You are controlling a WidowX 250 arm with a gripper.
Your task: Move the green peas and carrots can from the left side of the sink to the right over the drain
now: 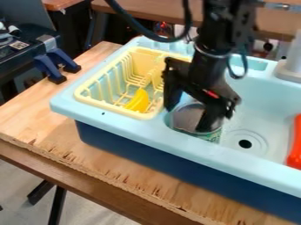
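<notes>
With its fingers spread wide, the claw (186, 118) is held low over the can (189, 115), which is set in the sink (262, 105) between the yellow rack (85, 99) and the drain (245, 143); whether contact is made cannot be told.

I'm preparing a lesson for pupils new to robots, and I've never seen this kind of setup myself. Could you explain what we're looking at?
This is one picture, from a fixed camera looking down at a slant. The black machine is a robot arm, coming in from the top edge. Its claw has two fingers, spread apart, at a can in the left part of a pale blue toy sink. I cannot tell whether the can is gripped.

Left of the can is a pale yellow dish rack with a brighter yellow curved object inside. An orange-red item shows at the right edge. The sink stands on a wooden surface.
</notes>
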